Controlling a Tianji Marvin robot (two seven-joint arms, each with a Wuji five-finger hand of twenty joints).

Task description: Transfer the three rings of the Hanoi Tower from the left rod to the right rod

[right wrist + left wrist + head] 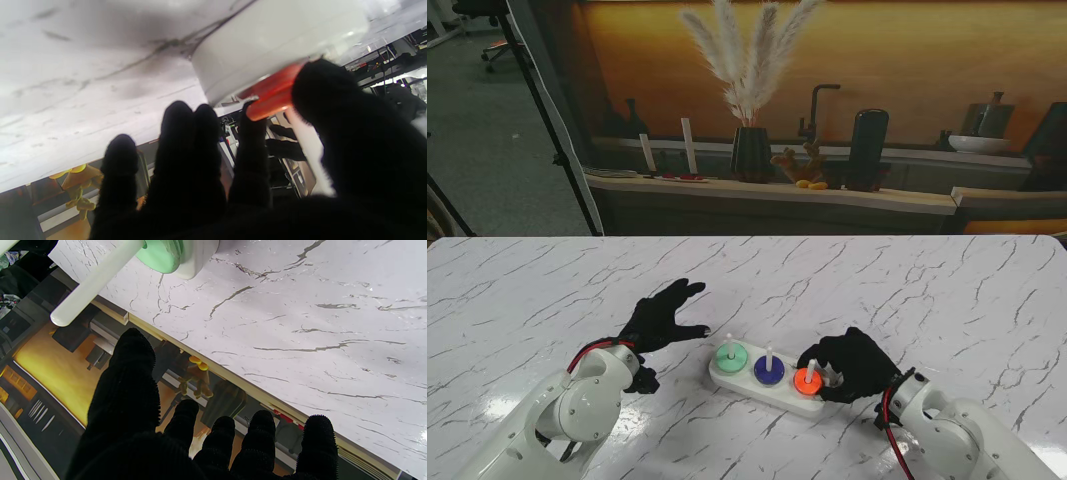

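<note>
Right hand (852,365) has thumb and fingers (252,133) pinched on the orange ring (806,380), which sits on the right rod. Left hand (660,318) is spread wide, holding nothing, beside the green ring (730,356).

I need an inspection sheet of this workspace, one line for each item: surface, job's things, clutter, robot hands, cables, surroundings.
Surface: white marble-pattern table.
Job's things: white base with three rods; green ring on left rod, blue ring on middle rod, orange ring on right rod.
Clutter: nothing seen.
Robot hands: left robot hand open, fingers spread, left of the base; right robot hand with fingers at the orange ring, grasp unclear.
Cables: red cable at right wrist.
Surroundings: counter with dark vase of pampas grass behind the table.
</note>
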